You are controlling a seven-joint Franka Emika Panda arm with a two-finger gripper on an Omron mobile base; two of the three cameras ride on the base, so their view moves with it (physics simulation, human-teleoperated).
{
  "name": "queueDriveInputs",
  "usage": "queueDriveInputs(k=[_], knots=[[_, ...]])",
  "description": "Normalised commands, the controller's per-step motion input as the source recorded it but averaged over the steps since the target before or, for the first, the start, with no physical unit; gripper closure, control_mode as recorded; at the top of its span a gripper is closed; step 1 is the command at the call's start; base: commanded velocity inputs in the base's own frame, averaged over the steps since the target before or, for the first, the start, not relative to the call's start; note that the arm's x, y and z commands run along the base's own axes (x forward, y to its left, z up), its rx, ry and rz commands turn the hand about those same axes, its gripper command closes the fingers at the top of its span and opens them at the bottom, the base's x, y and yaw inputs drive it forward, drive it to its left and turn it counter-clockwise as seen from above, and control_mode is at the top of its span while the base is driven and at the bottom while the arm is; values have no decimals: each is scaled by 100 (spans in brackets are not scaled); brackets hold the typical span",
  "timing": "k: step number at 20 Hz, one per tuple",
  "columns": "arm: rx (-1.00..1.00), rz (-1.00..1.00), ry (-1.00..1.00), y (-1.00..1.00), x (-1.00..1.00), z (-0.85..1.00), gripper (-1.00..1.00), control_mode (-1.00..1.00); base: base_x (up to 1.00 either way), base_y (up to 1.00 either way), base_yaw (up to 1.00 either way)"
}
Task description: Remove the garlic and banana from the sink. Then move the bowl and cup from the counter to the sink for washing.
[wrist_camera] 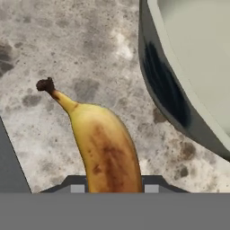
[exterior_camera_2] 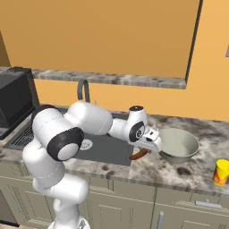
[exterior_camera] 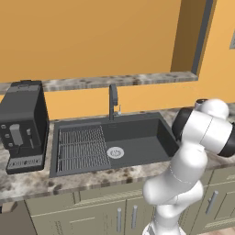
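Observation:
My gripper [exterior_camera_2: 143,151] is shut on the banana [wrist_camera: 105,148], a yellow fruit with brown patches and a dark stem that points away from the hand. It hangs low over the marbled counter [wrist_camera: 54,54], just right of the sink [exterior_camera_2: 105,154] and beside the bowl [exterior_camera_2: 179,145]. The bowl's grey wall and pale inside [wrist_camera: 197,67] show at the upper right of the hand view. The yellow cup [exterior_camera_2: 221,172] stands at the counter's far right. The dark sink basin [exterior_camera: 137,137] shows its drain [exterior_camera: 115,152] and ribbed rack [exterior_camera: 82,147]. The garlic is out of view.
A black coffee machine [exterior_camera: 23,126] stands on the counter left of the sink. The dark faucet [exterior_camera: 113,101] rises behind the basin. A stone ledge [exterior_camera: 114,81] runs along the orange wall. Cabinet fronts lie below the counter edge.

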Motion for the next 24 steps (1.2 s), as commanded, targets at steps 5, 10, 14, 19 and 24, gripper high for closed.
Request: queueDriveInputs(k=[5, 10, 14, 19, 24], knots=[[-3, -5, 0, -21, 11, 0, 100, -100, 0, 0, 0], [-2, -4, 0, -25, 11, -2, 100, -100, 0, 0, 0], [-1, -4, 0, -29, 7, -8, 100, -100, 0, 0, 0], [0, -2, 0, -22, 1, -12, 100, -100, 0, 0, 0], [0, 0, 0, -4, -6, -15, 100, -100, 0, 0, 0]])
